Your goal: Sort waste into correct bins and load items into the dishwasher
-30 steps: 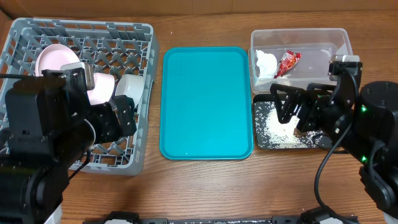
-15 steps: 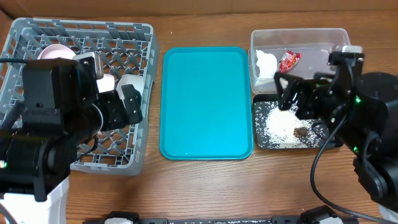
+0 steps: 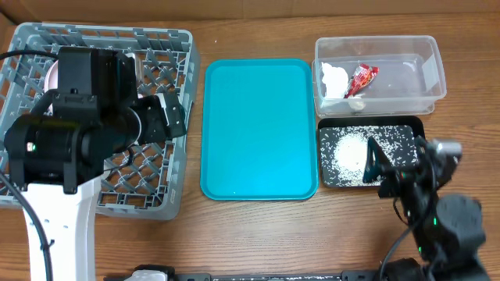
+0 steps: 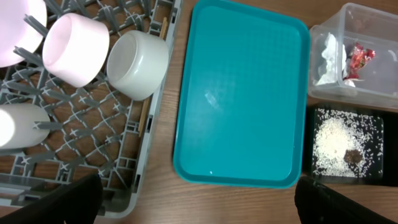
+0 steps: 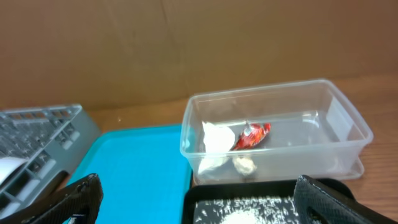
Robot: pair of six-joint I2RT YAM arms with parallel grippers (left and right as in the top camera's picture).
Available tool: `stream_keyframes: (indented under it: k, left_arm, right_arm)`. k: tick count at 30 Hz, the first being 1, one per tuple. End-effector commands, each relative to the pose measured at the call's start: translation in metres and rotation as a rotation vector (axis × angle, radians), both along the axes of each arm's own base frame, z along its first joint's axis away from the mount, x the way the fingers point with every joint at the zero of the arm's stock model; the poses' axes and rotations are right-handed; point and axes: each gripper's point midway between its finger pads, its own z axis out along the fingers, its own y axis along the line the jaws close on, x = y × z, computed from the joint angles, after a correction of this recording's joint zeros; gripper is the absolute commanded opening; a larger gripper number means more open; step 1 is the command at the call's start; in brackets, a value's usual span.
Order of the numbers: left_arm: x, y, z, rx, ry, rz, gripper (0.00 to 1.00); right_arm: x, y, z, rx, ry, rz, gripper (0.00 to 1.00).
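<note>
The grey dish rack [image 3: 176, 168] holds a pink plate [image 4: 15, 28], a pink bowl [image 4: 71, 40], a white bowl [image 4: 138, 64] and a white cup [image 4: 17, 124]. A chopstick [image 4: 148, 109] lies along the rack's right side. The clear tub [image 3: 426, 74] holds the red wrapper [image 3: 362, 80] and the tissue [image 3: 334, 78]. The black tray [image 3: 406, 136] holds rice [image 3: 351, 154] and brown scraps [image 4: 352, 157]. My left gripper [image 4: 199, 211] is open and empty above the rack's right edge. My right gripper [image 5: 199, 208] is open and empty at the black tray's near edge.
The teal serving tray [image 3: 259, 129] lies between the rack and the two bins, with nothing on it. A cardboard wall stands behind the table in the right wrist view. The left arm covers much of the rack in the overhead view.
My right arm has pulled back from over the black tray toward the table's front edge. My left arm has shifted toward the back of the rack. Both grippers stay open.
</note>
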Motion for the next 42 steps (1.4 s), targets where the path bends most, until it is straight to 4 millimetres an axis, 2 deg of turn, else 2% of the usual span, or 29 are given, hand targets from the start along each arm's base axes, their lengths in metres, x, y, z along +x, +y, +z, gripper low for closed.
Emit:
stream_keyframes:
  k: [1, 6, 14, 20, 25, 30, 39, 42]
  left_arm:
    - [0.009, -0.004, -0.011, -0.011, 0.043, 0.002, 1.00]
    - [0.018, -0.005, -0.023, -0.007, 0.085, 0.003, 1.00]
    - [0.031, -0.006, -0.043, 0.000, 0.153, 0.003, 1.00]
    - [0.039, -0.007, -0.056, 0.006, 0.197, 0.004, 1.00]
    - [0.043, -0.007, -0.064, 0.009, 0.224, 0.004, 1.00]
    - [0.046, -0.007, -0.070, 0.011, 0.243, 0.005, 1.00]
    - [0.047, -0.006, -0.071, 0.012, 0.244, 0.007, 1.00]
    - [0.042, -0.008, -0.062, 0.052, 0.209, -0.030, 1.00]
  right_arm:
    - [-0.015, -0.018, -0.025, -0.006, -0.060, -0.069, 1.00]
    - [-0.015, -0.022, -0.054, 0.011, -0.138, -0.087, 1.00]
    - [0.002, -0.019, -0.088, 0.042, -0.276, -0.085, 1.00]
    - [0.002, -0.016, -0.088, 0.044, -0.271, -0.074, 1.00]
    - [0.002, -0.016, -0.104, 0.029, -0.208, -0.074, 1.00]
    - [0.003, -0.016, -0.104, 0.029, -0.208, -0.074, 1.00]
    - [0.003, -0.016, -0.104, 0.029, -0.208, -0.074, 1.00]
    - [0.003, -0.016, -0.104, 0.029, -0.208, -0.074, 1.00]
